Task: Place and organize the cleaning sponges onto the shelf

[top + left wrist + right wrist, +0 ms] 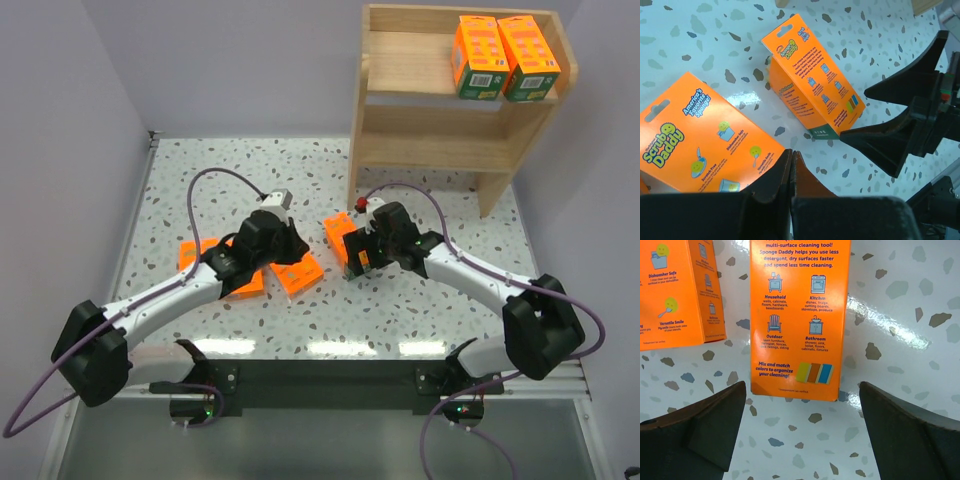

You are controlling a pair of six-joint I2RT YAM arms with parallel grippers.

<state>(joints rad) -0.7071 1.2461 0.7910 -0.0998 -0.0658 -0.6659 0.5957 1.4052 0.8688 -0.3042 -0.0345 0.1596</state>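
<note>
Found right claw (802,387) spread at the end of a Sponge Daddy pack (800,315) lying on tabletop (900,330), near side of shelf (430,150); left claw (790,170) pressed together, empty. Judged pack light, thin glossy carton (crushable): recommend gentle pinch across long edges.

Left pack (705,145): "Scrub Daddy", "America's Favorite Sponge". Right pack (799,320): "Sponge Daddy", "Household", "Kitchen", "Outdoor", "Bathroom".

Bright, even overhead light — white glare streaks on the glossy table (300,345), wrist-view jaws softly blurred.
</note>
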